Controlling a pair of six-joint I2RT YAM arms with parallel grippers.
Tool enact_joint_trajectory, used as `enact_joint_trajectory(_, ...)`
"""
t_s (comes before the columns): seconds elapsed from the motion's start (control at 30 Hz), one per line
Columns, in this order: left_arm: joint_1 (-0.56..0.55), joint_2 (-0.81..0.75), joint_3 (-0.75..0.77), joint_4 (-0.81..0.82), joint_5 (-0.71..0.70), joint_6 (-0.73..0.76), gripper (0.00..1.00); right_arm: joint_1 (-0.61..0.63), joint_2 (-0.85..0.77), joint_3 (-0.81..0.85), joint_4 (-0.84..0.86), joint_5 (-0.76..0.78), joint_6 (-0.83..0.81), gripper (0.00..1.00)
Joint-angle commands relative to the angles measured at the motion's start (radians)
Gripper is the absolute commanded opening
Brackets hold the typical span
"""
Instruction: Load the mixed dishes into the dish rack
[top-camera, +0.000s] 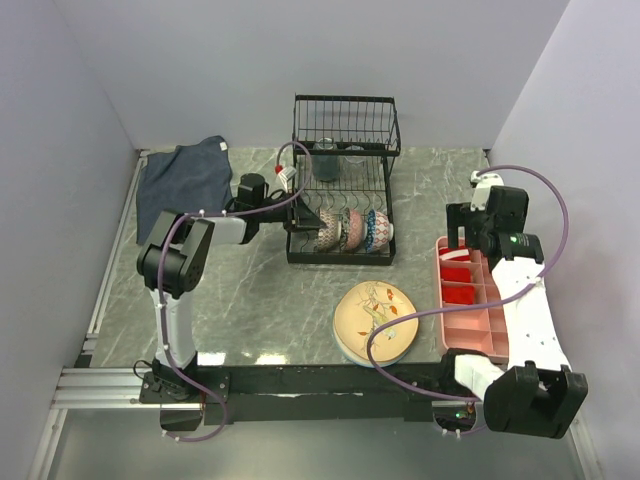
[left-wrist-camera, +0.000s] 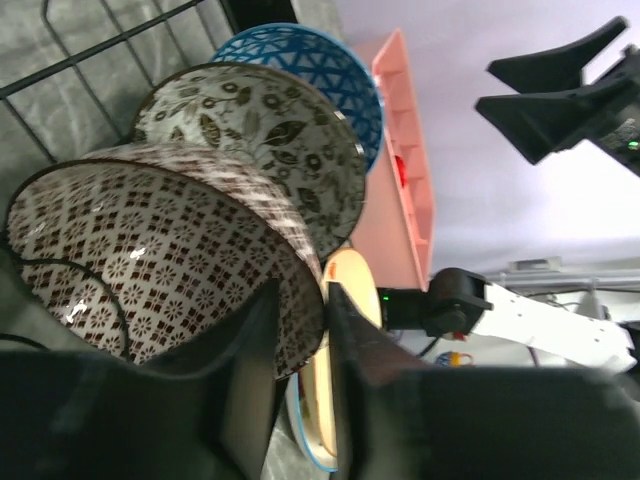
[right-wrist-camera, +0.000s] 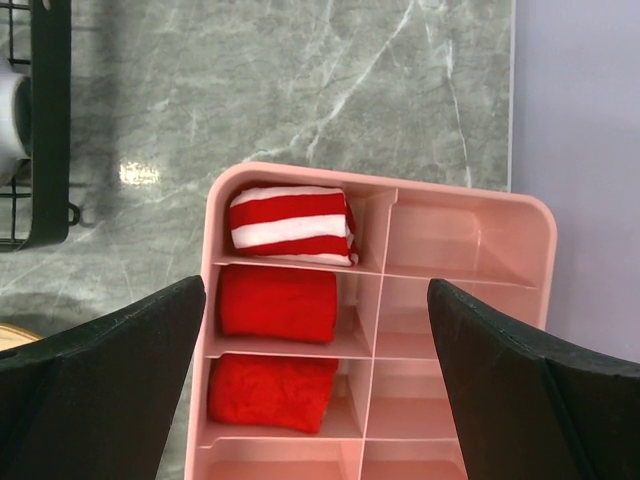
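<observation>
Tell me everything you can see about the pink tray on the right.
The pink tray looks like plastic, rectangular with rounded corners, split by thin walls into compartments. It lies flat on the grey marbled table by the right wall. One compartment holds a red-and-white striped roll; two beside it hold red rolls. The right gripper hovers open above it.
</observation>
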Motion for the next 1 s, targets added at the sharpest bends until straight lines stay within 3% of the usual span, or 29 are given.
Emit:
enact_joint_trajectory(0.0, -0.011, -0.045, 0.004, -0.156, -0.095, 0.145, 0.36, -0.007, -0.036, -0.029, 0.042, -0.023, 0.017, 1.0)
enact_joint_trajectory(0.3, -0.014, -0.236, -0.045, -0.245, -0.291, 0.286, 0.53, -0.005, -0.07, -0.012, 0.001, -0.087, -0.055, 1.0)
enact_joint_trajectory(0.5, -0.008, -0.344, -0.061, -0.36, -0.339, 0.415, 0.55, -0.002, -0.119, -0.018, -0.062, -0.256, -0.16, 1.0)
enact_joint_trajectory(0.57, -0.01, -0.466, -0.107, -0.395, -0.409, 0.516, 0.56, 0.004, -0.131, -0.017, -0.133, -0.356, -0.244, 1.0)
enact_joint_trajectory(0.67, -0.01, -0.638, -0.171, -0.467, -0.486, 0.637, 0.61, 0.048, -0.127, -0.026, -0.225, -0.421, -0.314, 1.0)
enact_joint_trajectory(0.7, -0.016, -0.715, -0.209, -0.481, -0.471, 0.671, 0.69, 0.086, -0.115, -0.027, -0.251, -0.437, -0.337, 1.0)
enact_joint_trajectory(0.83, -0.08, -0.8, -0.246, -0.629, -0.435, 0.873, 0.69, 0.229, -0.079, -0.063, -0.331, -0.423, -0.415, 1.0)
enact_joint_trajectory(0.97, -0.174, -0.792, -0.294, -0.723, -0.422, 0.954, 0.69, 0.309, -0.056, -0.107, -0.294, -0.399, -0.403, 1.0)
